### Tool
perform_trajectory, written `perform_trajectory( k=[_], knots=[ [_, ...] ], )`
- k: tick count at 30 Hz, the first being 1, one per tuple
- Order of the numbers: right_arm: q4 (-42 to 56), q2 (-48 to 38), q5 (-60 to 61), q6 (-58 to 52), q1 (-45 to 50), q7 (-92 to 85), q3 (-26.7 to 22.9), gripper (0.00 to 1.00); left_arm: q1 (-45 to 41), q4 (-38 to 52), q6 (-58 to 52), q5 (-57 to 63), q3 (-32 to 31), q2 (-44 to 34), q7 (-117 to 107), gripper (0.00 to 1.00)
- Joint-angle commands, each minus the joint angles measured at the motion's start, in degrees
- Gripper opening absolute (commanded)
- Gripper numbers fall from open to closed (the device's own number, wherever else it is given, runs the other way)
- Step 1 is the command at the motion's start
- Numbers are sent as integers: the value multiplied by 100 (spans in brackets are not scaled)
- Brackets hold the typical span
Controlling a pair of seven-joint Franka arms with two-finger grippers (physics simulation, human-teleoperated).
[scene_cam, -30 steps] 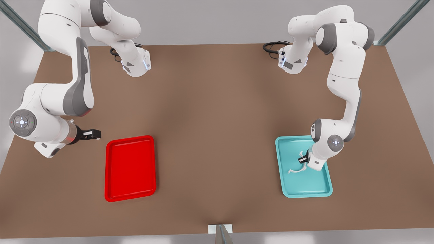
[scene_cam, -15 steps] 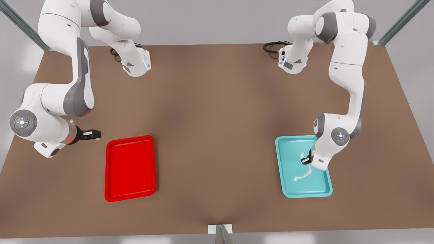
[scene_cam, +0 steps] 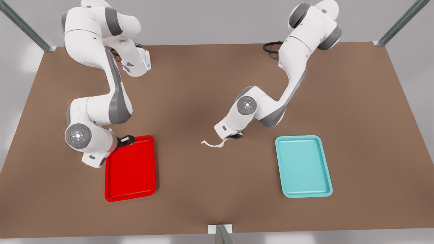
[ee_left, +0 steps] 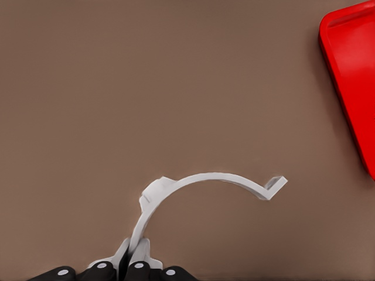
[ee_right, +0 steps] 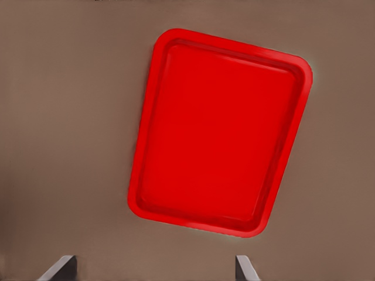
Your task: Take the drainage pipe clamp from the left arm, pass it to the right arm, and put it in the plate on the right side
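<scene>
While the left gripper (scene_cam: 236, 136) pinches one end tab, the clamp (scene_cam: 213, 143) arcs away from its fingers; the right gripper (scene_cam: 128, 139) hangs spread over the plate (scene_cam: 130, 195).

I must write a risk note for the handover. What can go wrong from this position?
1. The left gripper pinches the drainage pipe clamp only by one end tab; the long arc hangs free, so it may twist or slip out.
2. The right gripper waits with its jaws open over the red plate, apart from the clamp; a thin curved target could be missed.
3. If dropped now, the clamp lands on the table, not in the plate.
</scene>
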Motion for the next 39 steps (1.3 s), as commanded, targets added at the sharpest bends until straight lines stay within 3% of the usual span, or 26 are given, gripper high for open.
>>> perform_trajectory(
  k=[1,5,8,13,20,39],
  knots=[
    [81,274,551,722,248,-2053,117,100,-233,173,78,420,-1,167,-634,21],
    [37,635,569,1936,248,-4470,795,100,-453,1404,-370,692,-1,861,-459,21],
    [-112,714,1509,2086,196,-6808,795,100,-471,1404,-283,701,-1,870,-186,21],
    [-139,767,2098,2086,248,-8189,874,100,-506,1395,-230,710,-1,905,130,21],
    [-253,881,2617,2191,424,-8427,883,100,-506,1404,-159,718,-1,958,139,21],
    [-428,1145,2643,2938,785,-8146,944,100,-532,1404,-45,718,-1,967,165,21]
  ],
)
